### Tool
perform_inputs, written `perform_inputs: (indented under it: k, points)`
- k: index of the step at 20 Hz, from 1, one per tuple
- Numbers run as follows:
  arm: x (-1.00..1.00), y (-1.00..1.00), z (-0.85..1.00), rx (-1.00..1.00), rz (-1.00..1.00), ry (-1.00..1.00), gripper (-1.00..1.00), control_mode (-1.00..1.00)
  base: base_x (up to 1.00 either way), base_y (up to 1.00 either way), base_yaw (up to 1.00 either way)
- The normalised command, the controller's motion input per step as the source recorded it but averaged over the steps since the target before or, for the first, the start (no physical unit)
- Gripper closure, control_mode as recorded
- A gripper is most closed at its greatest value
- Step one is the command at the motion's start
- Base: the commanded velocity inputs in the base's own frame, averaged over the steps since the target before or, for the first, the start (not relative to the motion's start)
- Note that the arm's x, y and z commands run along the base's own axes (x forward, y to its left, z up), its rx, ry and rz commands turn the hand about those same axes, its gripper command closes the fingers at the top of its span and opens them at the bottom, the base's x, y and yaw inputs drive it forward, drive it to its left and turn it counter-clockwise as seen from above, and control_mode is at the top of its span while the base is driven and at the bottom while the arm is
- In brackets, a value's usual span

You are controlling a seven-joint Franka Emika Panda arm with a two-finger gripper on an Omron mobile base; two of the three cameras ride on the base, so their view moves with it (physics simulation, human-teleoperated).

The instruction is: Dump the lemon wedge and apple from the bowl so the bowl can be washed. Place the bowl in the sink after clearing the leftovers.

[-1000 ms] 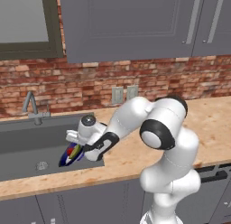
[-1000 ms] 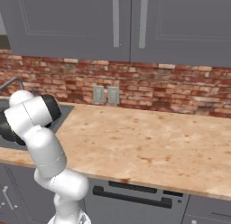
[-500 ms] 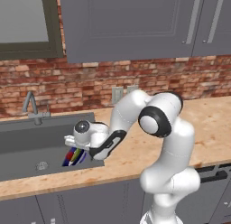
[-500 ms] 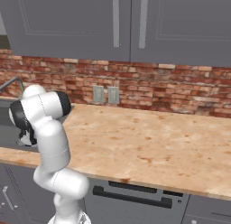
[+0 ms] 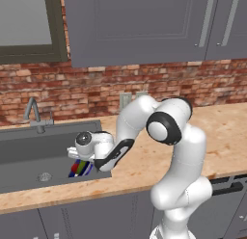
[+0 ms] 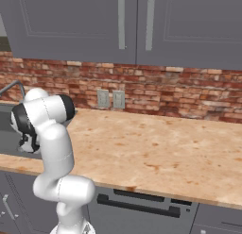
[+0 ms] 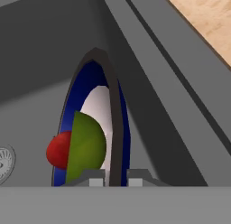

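Arm reaches down to the left, over the sink [image 5: 29,153]. Gripper [image 7: 113,175] is clamped nearly shut on the rim of the bowl [image 7: 92,87], one finger on each side of the wall. Bowl is held on edge, close to vertical, inside the basin near its right wall; in the left base view it hangs just under the hand at about 5 o'clock from the faucet [image 5: 34,112].

Lemon wedge [image 7: 85,146] and apple [image 7: 58,148] sit at the low part of the white inside, apple at 9 o'clock of the wedge, at the bowl's edge.

Judgement: the steep tilt is meant to spill the leftovers; both appear not yet clear of the bowl. Drain [image 7: 5,161] lies beside the apple, at its 9 o'clock.
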Motion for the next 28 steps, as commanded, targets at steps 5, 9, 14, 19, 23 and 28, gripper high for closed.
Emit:
perform_inputs:
  k: [5,9,14,19,23,28]
  points:
    - [0.03,0.07,0.0,-0.04,0.0,0.01,1.0,-1.0,0.0,0.0,0.0]
    - [0.21,0.24,0.0,-0.1,0.0,0.04,1.0,-1.0,0.0,0.0,0.0]
    - [0.16,0.27,0.0,-0.11,0.0,0.05,1.0,-1.0,0.0,0.0,0.0]
    - [0.07,0.22,0.0,-0.12,0.0,0.05,1.0,-1.0,0.0,0.0,0.0]
    - [0.01,0.1,0.0,-0.07,0.0,0.0,1.0,-1.0,0.0,0.0,0.0]
    - [0.04,0.16,0.0,-0.05,0.0,0.0,1.0,-1.0,0.0,0.0,0.0]
